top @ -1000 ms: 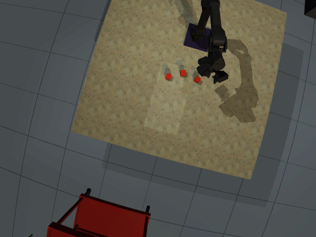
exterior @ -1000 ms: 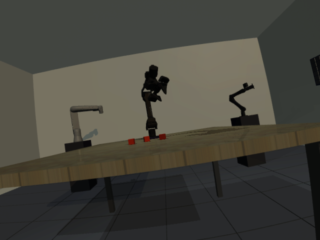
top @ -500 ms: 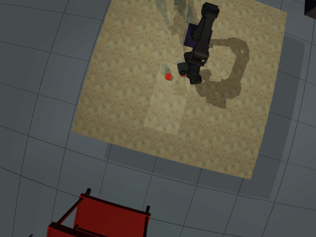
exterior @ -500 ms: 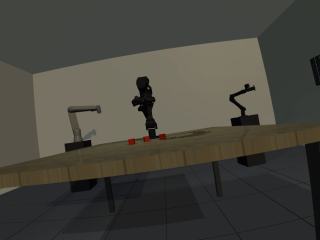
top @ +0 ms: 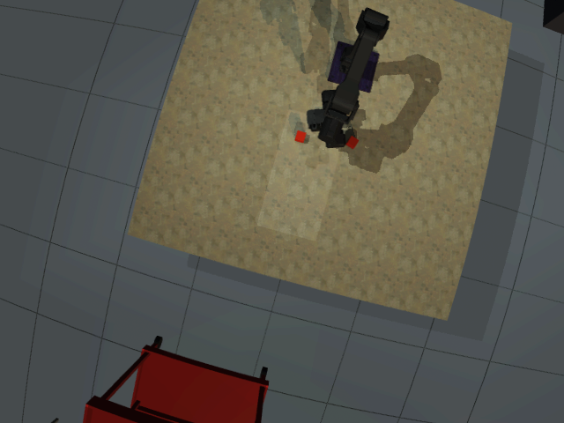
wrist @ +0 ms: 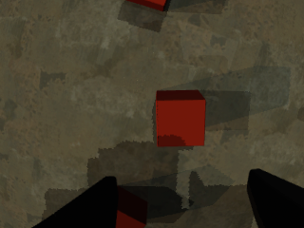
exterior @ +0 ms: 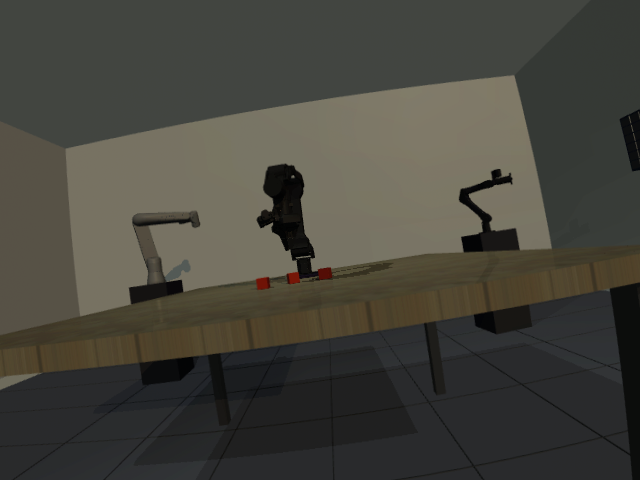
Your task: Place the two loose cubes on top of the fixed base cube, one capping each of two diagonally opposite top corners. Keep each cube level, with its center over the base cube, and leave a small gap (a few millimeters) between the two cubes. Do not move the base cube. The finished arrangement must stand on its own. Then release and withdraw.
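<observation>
nothing stacked yet: i see all three red cubes (wrist: 180, 118) on the counter (exterior: 361, 304), my pincer (wrist: 184, 216) spread and empty.

On the mottled tan tabletop (top: 410, 218), three small red cubes lie in a row, apart from one another. In the exterior view the left red cube (exterior: 262, 283) sits nearest the left, the middle red cube (exterior: 293, 277) just right of it, and the right red cube (exterior: 324, 273) beyond. The black robot arm (exterior: 286, 211) leans down over the middle and right cubes, its fingers spread apart above the tabletop, the middle cube ahead of them in the wrist view.
</observation>
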### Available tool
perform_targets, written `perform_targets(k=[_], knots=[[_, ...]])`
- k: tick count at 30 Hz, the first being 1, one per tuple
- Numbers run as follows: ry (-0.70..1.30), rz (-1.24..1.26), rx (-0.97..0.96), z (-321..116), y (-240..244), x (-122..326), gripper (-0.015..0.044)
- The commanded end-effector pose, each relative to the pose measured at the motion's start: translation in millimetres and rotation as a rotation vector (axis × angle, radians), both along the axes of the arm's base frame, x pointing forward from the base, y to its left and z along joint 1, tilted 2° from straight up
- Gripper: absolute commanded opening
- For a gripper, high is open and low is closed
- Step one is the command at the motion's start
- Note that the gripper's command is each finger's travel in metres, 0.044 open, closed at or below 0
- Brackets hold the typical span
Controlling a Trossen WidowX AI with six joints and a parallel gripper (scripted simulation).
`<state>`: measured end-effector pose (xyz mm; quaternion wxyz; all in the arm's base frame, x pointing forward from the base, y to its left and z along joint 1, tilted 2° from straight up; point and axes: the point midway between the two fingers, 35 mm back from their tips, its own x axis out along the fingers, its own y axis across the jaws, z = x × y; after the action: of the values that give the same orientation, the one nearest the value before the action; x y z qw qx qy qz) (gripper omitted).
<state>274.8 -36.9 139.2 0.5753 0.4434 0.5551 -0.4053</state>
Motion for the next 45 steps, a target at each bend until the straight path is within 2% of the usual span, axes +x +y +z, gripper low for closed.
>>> perform_targets(k=[1, 37, 43, 45], knots=[[0.016, -0.007, -0.002, -32, 0, -1, 0.0265], [0.016, -0.007, -0.002, -91, 2, 0, 0.0265], [0.016, -0.007, -0.002, -91, 2, 0, 0.0108], [0.016, -0.007, -0.002, -91, 2, 0, 0.0105]])
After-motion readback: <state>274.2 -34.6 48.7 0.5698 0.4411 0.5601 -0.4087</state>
